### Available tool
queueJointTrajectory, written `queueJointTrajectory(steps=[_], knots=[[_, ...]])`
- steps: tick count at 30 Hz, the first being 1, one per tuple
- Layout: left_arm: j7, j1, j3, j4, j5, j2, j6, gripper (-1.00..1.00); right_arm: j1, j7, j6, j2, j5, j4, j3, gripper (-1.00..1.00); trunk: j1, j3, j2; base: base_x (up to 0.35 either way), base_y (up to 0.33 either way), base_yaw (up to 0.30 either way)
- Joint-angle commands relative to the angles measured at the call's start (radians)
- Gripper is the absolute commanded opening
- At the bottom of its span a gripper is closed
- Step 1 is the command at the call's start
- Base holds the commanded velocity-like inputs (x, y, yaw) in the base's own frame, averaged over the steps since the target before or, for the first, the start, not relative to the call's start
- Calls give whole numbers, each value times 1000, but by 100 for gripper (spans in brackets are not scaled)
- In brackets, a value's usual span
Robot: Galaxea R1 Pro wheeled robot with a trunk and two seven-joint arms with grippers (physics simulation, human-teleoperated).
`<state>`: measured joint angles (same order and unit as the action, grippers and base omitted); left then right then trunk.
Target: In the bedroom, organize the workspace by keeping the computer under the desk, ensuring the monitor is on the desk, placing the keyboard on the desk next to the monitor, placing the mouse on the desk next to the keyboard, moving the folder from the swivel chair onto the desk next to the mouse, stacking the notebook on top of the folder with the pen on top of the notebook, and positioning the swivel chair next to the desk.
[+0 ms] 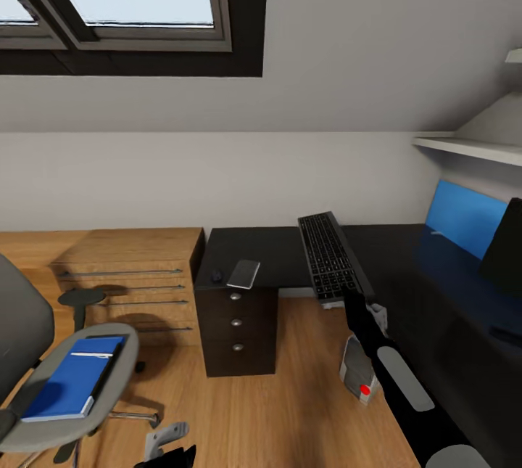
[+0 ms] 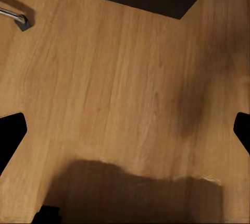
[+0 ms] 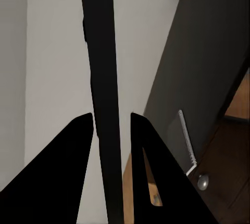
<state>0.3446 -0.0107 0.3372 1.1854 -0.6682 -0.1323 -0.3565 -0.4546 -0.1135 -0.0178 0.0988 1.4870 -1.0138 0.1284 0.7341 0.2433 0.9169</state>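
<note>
My right gripper point(image 1: 348, 302) is shut on the near end of the keyboard point(image 1: 328, 253), which stretches away over the black desk point(image 1: 275, 247). Along the right wrist, the keyboard point(image 3: 101, 52) is a thin dark slab edge-on in the right gripper point(image 3: 111, 117). A small black mouse point(image 1: 216, 276) and a grey notebook point(image 1: 244, 273) lie on the desk's left end. The blue folder point(image 1: 69, 381) rests on the swivel chair point(image 1: 109, 395) with the pen point(image 1: 91, 354) on it. The computer point(image 1: 358, 374) stands under the desk. The monitor point(image 1: 504, 247) is at the right edge. My left gripper point(image 2: 125, 130) hangs open over the floor.
A black drawer unit point(image 1: 239, 330) carries the desk's left end, and a light wooden dresser point(image 1: 123, 279) stands to its left. White shelves point(image 1: 471, 149) hang above the blue back panel point(image 1: 464, 214). Wood floor lies between the chair and the drawers.
</note>
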Motion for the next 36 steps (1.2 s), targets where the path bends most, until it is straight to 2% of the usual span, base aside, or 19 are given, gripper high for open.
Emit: queueJointTrajectory(steps=[1, 7, 15, 17, 19, 22, 36], knots=[[10, -1, 3, 2, -10, -1, -1, 100, -1, -3, -1, 1, 10, 1, 3, -100, -4, -2, -6, -339, 0, -103], [10, -1, 3, 2, -10, -1, -1, 100, -1, -3, 1, 1, 9, 1, 3, -100, -27, -20, -48, -336, 0, -38], [9, -1, 5, 2, -9, -1, 3, 100, -1, -3, 1, 2, 9, 1, 2, -100, -27, -20, -48, -88, 0, -2], [8, -1, 6, -4, -9, -1, 31, 100, -1, -3, 1, 2, 9, 1, 2, -100, -27, -20, -48, -13, 0, 0], [7, -1, 12, -26, -6, -1, 107, 100, 3, -3, 0, 2, 5, 1, 2, -100, -27, -20, -48, -99, -143, 0], [7, -1, 14, -32, -8, -1, 126, 100, 4, -3, 1, 2, 3, 1, 2, -100, -27, -20, -48, -121, -240, 0], [5, -1, 14, -81, -9, 0, 132, 100, 8, -3, 2, 4, 5, 0, 2, -100, -27, -20, -48, -218, -213, 0]])
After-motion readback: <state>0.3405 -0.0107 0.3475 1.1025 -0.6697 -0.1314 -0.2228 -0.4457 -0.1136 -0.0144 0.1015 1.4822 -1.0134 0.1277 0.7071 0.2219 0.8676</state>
